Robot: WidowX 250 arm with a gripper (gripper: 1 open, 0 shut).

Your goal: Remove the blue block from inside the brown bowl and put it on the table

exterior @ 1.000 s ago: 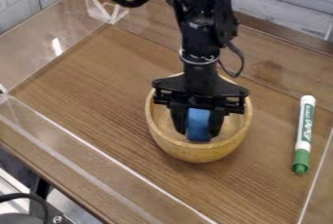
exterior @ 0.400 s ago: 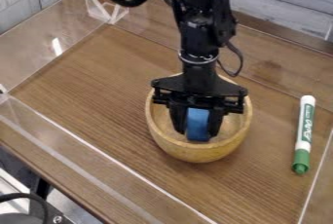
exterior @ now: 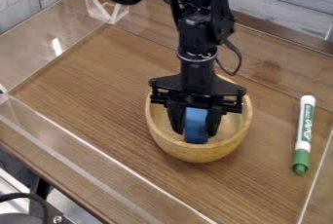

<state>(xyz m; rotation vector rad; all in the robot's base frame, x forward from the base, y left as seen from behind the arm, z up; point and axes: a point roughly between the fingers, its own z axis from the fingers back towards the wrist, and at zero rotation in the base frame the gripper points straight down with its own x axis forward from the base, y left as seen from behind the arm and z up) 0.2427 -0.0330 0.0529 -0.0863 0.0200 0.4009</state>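
Observation:
The brown bowl sits on the table, right of centre toward the front. My gripper reaches straight down into it from the black arm above. Its two fingers are closed on the blue block, which stands upright between them, just above the bowl's floor. The block's lower end is level with the bowl's rim and partly hidden by it.
A green-and-white marker lies on the table to the right of the bowl. Low clear acrylic walls edge the tabletop on the left, front and back.
The gripper with the blue block has risen slightly inside the bowl. The bowl and marker have not moved.

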